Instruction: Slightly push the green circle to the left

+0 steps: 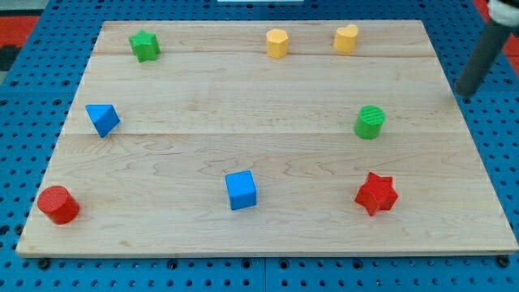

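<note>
Our tip (462,96) sat bare at the frame's right edge, just off the board, touching no block. The green circle (370,122) lay to its left and slightly lower, at right-centre, so a leftward sweep would meet it.

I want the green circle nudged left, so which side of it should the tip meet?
Its right wall. The green circle stands upright and round, so press centrally or it slips aside. My tip is already off to its upper right, near the board's edge.
</note>
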Robot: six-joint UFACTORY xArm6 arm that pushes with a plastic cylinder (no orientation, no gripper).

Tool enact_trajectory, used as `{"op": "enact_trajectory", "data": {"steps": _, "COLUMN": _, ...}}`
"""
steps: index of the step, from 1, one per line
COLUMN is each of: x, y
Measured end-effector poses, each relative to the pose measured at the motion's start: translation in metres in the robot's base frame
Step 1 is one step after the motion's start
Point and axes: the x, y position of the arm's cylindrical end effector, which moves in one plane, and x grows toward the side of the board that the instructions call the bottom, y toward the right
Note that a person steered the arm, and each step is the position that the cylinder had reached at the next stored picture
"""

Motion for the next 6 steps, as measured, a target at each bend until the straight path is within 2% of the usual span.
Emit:
{"op": "enact_trajectory", "data": {"steps": 1, "x": 0.04, "y": -0.043}}
{"op": "enact_trajectory", "data": {"steps": 2, "x": 0.037, "y": -0.112}}
{"op": "enact_trajectory", "data": {"steps": 3, "x": 0.044, "y": -0.149}}
{"op": "enact_trajectory", "data": {"steps": 4, "x": 0.048, "y": -0.127}}
{"op": "enact_trajectory", "data": {"steps": 5, "x": 0.087, "y": -0.049}}
{"op": "enact_trajectory", "data": {"steps": 6, "x": 0.164, "y": -0.046}}
